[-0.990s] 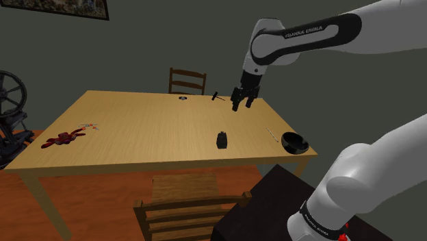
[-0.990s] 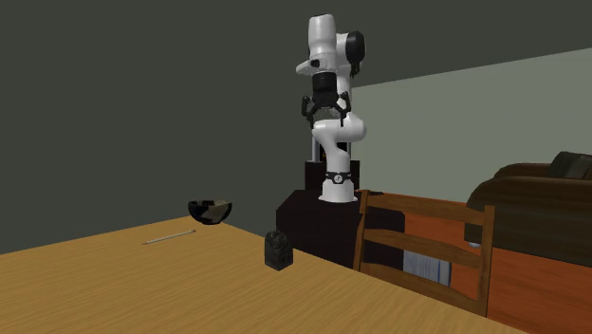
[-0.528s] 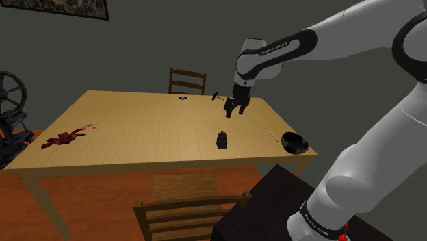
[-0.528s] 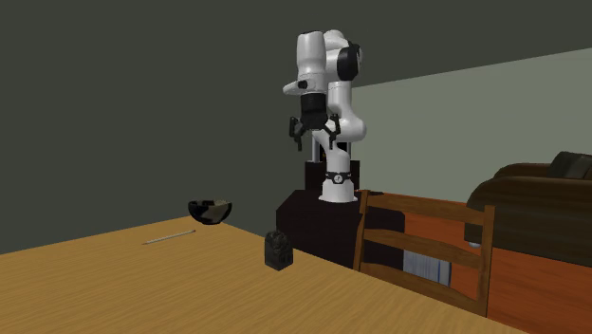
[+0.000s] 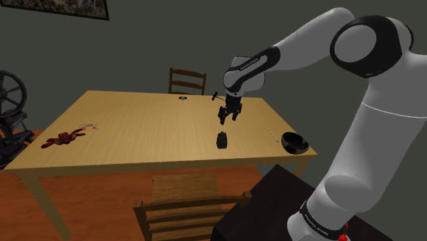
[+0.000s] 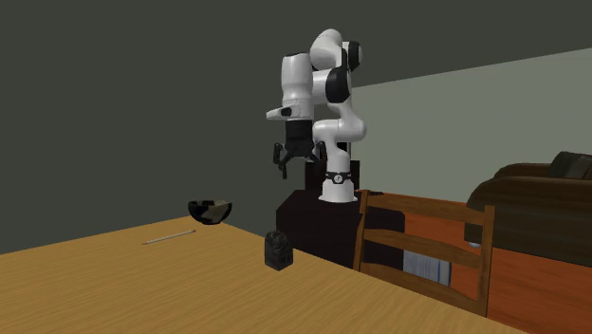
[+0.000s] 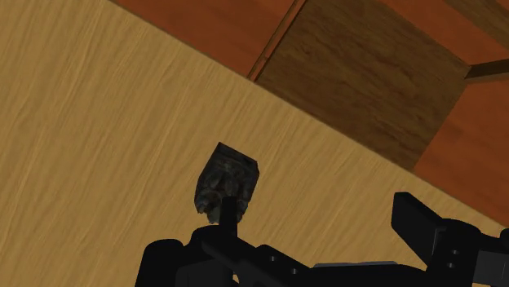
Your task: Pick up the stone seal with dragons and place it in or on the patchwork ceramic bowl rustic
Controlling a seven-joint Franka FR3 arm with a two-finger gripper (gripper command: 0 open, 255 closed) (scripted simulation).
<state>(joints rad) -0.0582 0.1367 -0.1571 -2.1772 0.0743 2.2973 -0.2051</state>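
Observation:
The stone seal (image 5: pixel 222 140) is a small dark carved block standing upright on the wooden table (image 5: pixel 137 130), close to its near edge. My gripper (image 5: pixel 228 113) hangs open a short way above it and slightly behind, holding nothing. In the wrist view the seal (image 7: pixel 227 175) lies just past one fingertip (image 7: pixel 229 210), and the gripper (image 7: pixel 322 216) has its fingers wide apart. The dark patchwork bowl (image 5: pixel 295 143) sits at the table's corner on the shoulder view's right. In the second exterior view the seal (image 6: pixel 277 249) stands to the right of the bowl (image 6: pixel 211 211), with the gripper (image 6: pixel 294 159) high behind them.
A thin stick (image 5: pixel 272 134) lies between seal and bowl. A small black tool (image 5: pixel 218 96) and a small round item (image 5: pixel 183 98) lie near the far edge, a red object (image 5: pixel 63 139) at the far left. Chairs stand behind (image 5: pixel 187 81) and in front (image 5: pixel 185 205) of the table.
The arm has swung toward the shoulder view's left and lowered, bringing the gripper from above the table's far right part to just over the seal. The fingers stayed open.

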